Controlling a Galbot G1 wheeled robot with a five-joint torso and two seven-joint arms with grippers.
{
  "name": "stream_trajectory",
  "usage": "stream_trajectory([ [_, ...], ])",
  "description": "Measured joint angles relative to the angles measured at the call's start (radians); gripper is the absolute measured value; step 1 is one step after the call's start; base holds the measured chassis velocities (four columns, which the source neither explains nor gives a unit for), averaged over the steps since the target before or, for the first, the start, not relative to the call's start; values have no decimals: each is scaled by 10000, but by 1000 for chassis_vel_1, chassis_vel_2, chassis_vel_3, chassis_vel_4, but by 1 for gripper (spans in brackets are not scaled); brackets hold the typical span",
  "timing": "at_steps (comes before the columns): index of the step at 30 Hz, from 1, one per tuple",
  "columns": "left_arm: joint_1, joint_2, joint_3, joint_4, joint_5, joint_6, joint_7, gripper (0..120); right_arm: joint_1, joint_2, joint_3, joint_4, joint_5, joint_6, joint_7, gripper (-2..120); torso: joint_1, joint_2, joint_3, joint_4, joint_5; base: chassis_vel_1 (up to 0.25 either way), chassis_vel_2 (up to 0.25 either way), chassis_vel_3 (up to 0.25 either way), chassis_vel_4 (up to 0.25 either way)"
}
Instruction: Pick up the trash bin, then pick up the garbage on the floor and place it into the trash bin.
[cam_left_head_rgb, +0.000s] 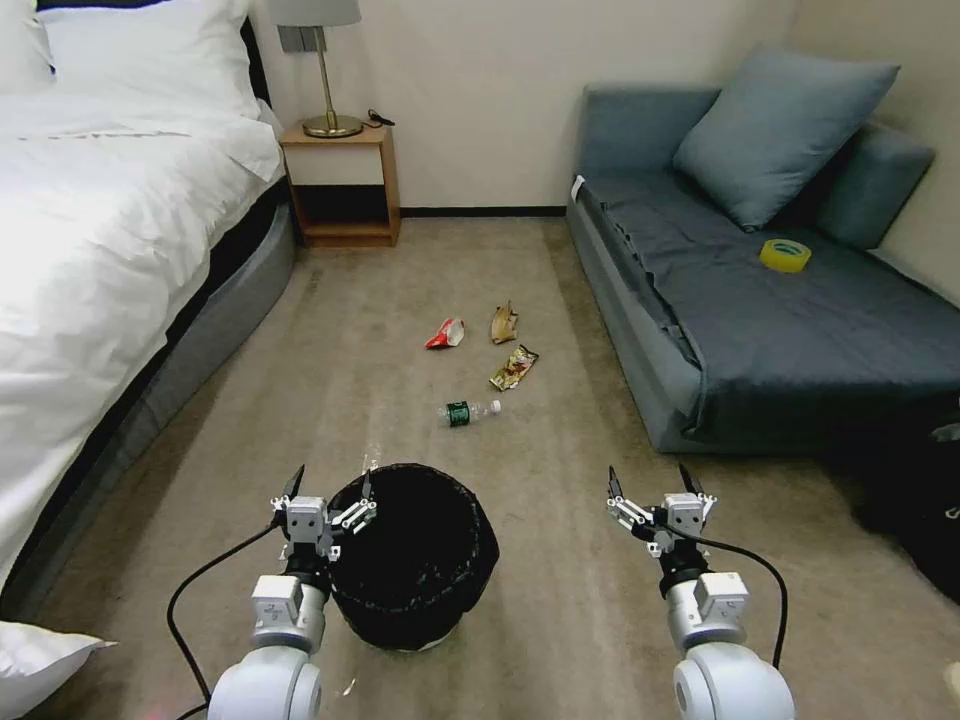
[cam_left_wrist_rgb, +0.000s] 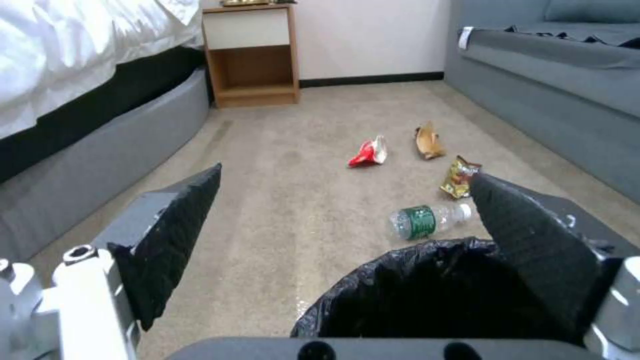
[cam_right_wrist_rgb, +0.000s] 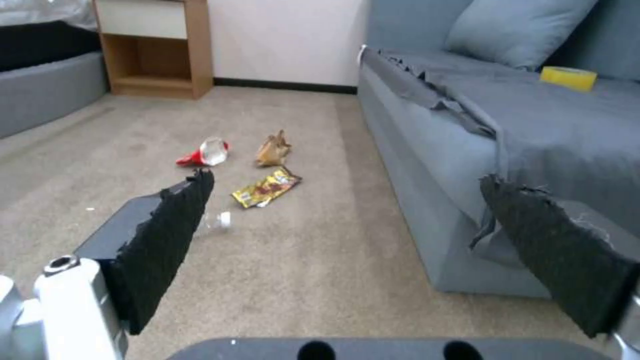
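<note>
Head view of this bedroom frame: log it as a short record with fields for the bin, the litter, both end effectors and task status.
bin: trash bin, black liner, upright on carpet
litter: clear bottle, gold-brown wrapper, red-and-white wrapper, tan scrap, all on carpet beyond the bin
left end effector: open, above and left of the bin
right end effector: open, empty, above carpet right of bin
sofa: yellow tape roll on it
status: bin not lifted, no litter collected

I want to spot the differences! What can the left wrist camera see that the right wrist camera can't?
Left wrist view alone: the trash bin beside the open left gripper, and the bottle's green label.
Right wrist view alone: the yellow tape roll and a pillow on the sofa, past the open right gripper.
Both: red-and-white wrapper, tan scrap, gold snack wrapper, nightstand.
</note>
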Motion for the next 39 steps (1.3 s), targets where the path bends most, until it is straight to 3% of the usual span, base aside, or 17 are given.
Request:
stream_trajectory([
  [39, 0, 0, 0, 0, 0, 0, 0, 100, 0, 0, 0, 0, 0, 0, 0, 100, 0, 0, 0, 0, 0, 0, 0, 0, 0],
])
